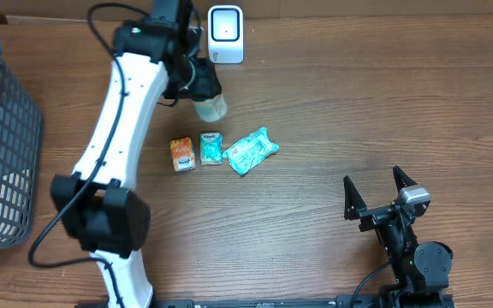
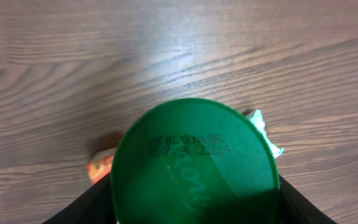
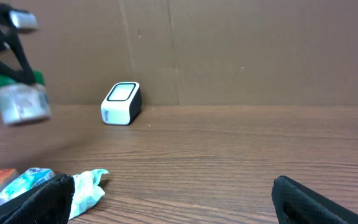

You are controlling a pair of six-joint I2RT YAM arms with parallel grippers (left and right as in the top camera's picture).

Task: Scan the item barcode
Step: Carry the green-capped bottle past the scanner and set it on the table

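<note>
A green-capped jar (image 1: pixel 211 108) is being held above the table by the left gripper (image 1: pixel 202 85), whose jaws are being kept roughly half open, clamped around the green cap (image 2: pixel 194 165). The jar is being hung just near of the white scanner (image 1: pixel 225 34) at the far edge, apparently on its way to be set down; where the barcode sits cannot be told. 3 packets (image 1: pixel 211 148) are lying just nearer, in a row. At the near right, the right gripper (image 1: pixel 373 184) is being kept wide open and empty, evidently clear of the work.
</note>
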